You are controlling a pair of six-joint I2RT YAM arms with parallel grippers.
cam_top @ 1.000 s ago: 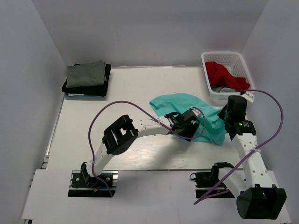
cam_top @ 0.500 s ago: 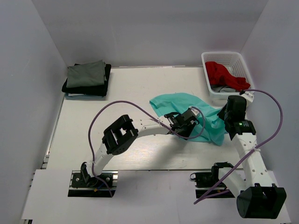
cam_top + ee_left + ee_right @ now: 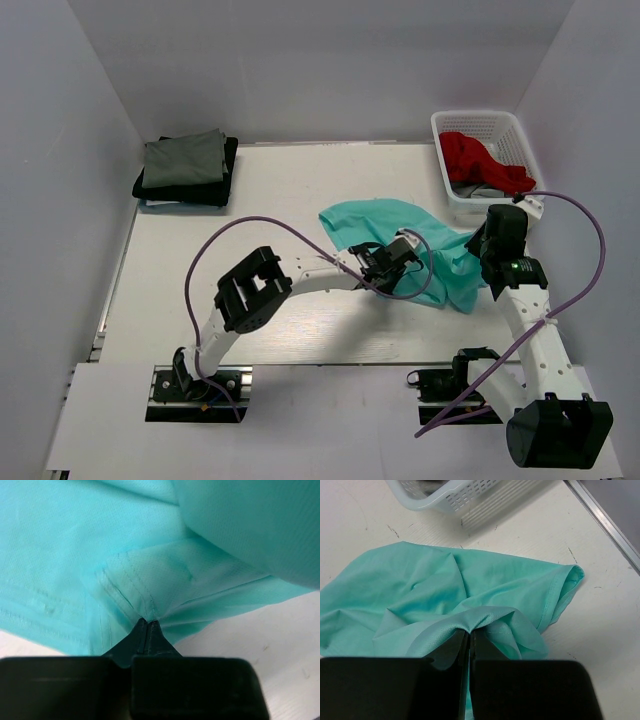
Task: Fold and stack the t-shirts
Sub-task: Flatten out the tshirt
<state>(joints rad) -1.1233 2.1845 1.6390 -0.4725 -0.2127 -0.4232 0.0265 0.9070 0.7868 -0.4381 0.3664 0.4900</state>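
Big white tabletop (image 3: 290,190) fills most of the view. The teal t-shirt (image 3: 375,220) lies crumpled on the right half of it. At the back left, a folded grey-green t-shirt (image 3: 185,157) sits on top of a black t-shirt (image 3: 190,192). The white basket (image 3: 475,114) in the back right corner has a red t-shirt (image 3: 470,155) in it. The left end effector (image 3: 146,626) is clamped tight on a stitched hem of the teal t-shirt, and the right end effector (image 3: 470,634) is pinching a fold on the shirt's right side.

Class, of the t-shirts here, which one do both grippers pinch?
The teal t-shirt: the left gripper and right gripper are shut on it. The grey-green shirt and black shirt lie stacked; the red shirt sits in the basket.
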